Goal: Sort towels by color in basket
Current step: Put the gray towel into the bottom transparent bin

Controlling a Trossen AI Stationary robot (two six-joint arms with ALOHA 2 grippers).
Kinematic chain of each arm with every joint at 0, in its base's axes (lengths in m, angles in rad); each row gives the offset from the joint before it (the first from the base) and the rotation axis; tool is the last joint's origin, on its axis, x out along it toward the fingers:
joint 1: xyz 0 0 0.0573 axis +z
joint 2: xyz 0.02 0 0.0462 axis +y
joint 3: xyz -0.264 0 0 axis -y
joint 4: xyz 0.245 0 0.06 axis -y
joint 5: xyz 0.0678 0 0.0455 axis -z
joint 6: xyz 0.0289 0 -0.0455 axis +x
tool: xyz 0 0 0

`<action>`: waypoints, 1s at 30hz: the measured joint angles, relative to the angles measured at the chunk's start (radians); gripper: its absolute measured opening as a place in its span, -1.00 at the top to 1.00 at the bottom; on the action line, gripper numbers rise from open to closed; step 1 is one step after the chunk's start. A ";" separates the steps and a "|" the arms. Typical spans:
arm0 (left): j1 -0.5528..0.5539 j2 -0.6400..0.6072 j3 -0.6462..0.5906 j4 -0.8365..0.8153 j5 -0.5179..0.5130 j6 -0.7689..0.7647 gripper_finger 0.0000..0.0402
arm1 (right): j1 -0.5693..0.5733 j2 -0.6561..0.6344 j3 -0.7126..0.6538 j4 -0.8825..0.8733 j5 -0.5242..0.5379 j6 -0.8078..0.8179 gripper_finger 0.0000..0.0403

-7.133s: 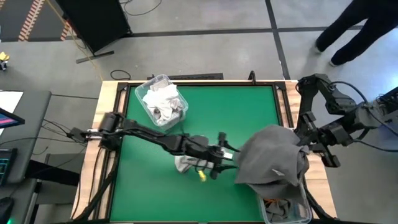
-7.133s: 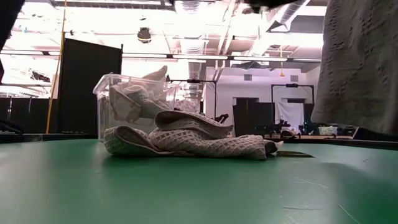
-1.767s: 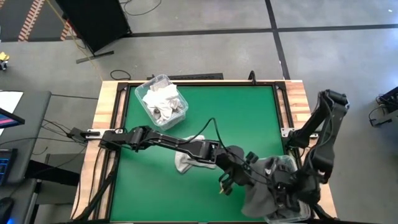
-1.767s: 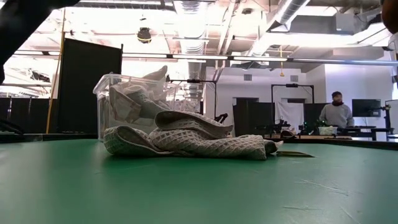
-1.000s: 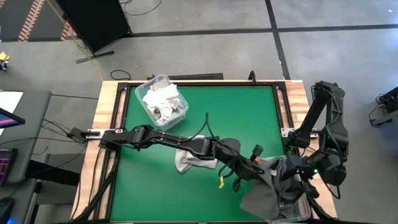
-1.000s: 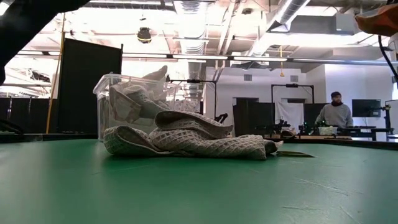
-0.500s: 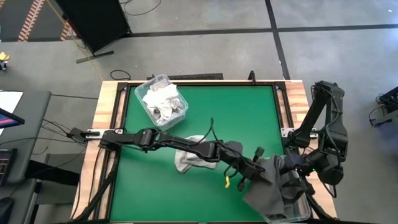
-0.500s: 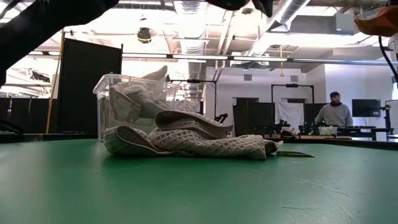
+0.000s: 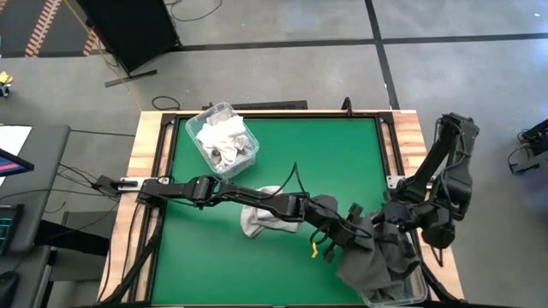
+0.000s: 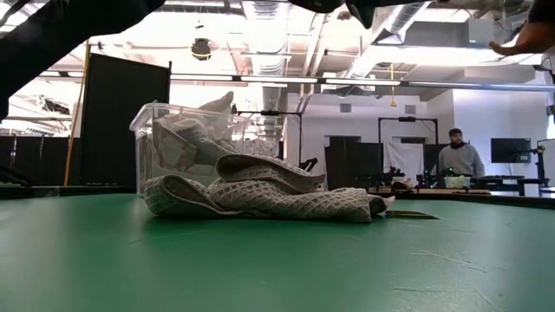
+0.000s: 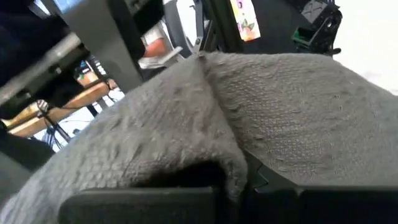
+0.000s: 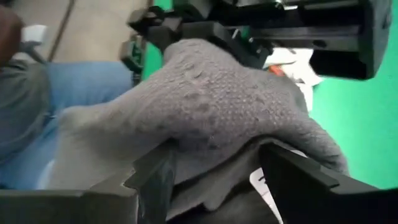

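Two hands at the worktop's 4 to 5 o'clock corner, over a clear bin [image 9: 415,295]. Left hand [image 9: 353,235]: fingers together, clamped on the dark grey towel [image 9: 377,261], which hangs partly over the bin's rim and partly over the green worktop [image 9: 334,162]. Right hand [image 9: 401,221]: fingers apart around a fold of the same towel, gripping nothing as far as can be judged. White grid towel [image 9: 259,221] loose at mid-worktop; more white towels in a second bin [image 9: 223,141] at 11 o'clock.

Risks, as judged from here:
- Release at this point: likely slide of the towel off the rim onto the worktop, since much of the cloth lies outside the bin.
- Snagging of cloth on the right fingers [image 12: 155,177] on withdrawal, with the towel dragged back out.
- Contact between the two hands, very close together above the bin.

Hidden or unclear:
- Bin contents, covered by the towel.
- Fingertips of both hands, buried in cloth in the wrist views.
- Low view: neither the dark towel nor its bin visible; only the white towel, the far bin and a distant person [image 10: 460,160].
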 joint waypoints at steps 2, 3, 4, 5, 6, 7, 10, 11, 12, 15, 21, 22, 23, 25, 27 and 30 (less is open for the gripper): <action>0.000 0.000 0.000 0.001 0.000 -0.005 1.00 | -0.024 0.023 0.000 -0.002 0.000 -0.014 -0.31; 0.000 0.000 0.000 0.001 0.000 -0.005 1.00 | -0.034 0.036 0.000 -0.003 -0.001 -0.022 -0.31; 0.000 0.000 0.000 -0.001 0.000 -0.005 1.00 | -0.045 0.049 0.000 -0.003 -0.001 -0.034 -0.31; 0.000 0.000 0.000 -0.002 0.000 -0.007 1.00 | -0.056 0.064 0.000 -0.002 0.000 -0.045 -0.31; 0.000 0.000 0.000 -0.003 0.001 -0.007 1.00 | -0.068 0.077 0.000 -0.002 0.000 -0.053 -0.31; 0.000 0.000 0.000 -0.007 0.002 -0.008 1.00 | -0.081 0.092 0.000 -0.002 -0.001 -0.062 -0.31; 0.000 0.000 -0.001 -0.015 0.008 -0.008 1.00 | -0.101 0.124 0.000 0.008 -0.006 -0.100 -0.31; 0.000 0.000 -0.001 -0.016 0.008 -0.008 1.00 | -0.103 0.130 0.000 0.013 -0.007 -0.117 -0.31; -0.001 0.000 -0.001 -0.016 0.008 -0.009 1.00 | -0.106 0.134 0.000 0.015 -0.006 -0.122 -0.31; 0.000 0.000 -0.001 -0.013 0.007 -0.023 0.99 | -0.105 0.136 0.000 0.014 -0.006 -0.123 -0.24; 0.000 0.000 -0.001 -0.002 -0.001 -0.026 0.91 | -0.072 0.137 0.000 0.023 -0.002 -0.138 0.62; 0.000 0.000 -0.001 -0.001 0.000 -0.026 0.89 | -0.064 0.137 0.000 0.023 -0.001 -0.149 0.79; 0.000 0.000 -0.001 -0.001 0.000 -0.026 0.87 | -0.056 0.137 0.000 0.024 0.000 -0.157 0.87; 0.000 0.000 -0.001 -0.001 0.000 -0.035 0.83 | -0.043 0.137 0.001 0.026 0.000 -0.145 0.88; -0.001 0.000 -0.001 -0.002 0.000 -0.042 0.77 | -0.027 0.137 0.007 0.019 -0.002 -0.118 0.88; -0.001 -0.009 -0.001 -0.035 -0.001 -0.039 0.65 | 0.013 0.136 0.020 0.016 -0.025 -0.072 0.88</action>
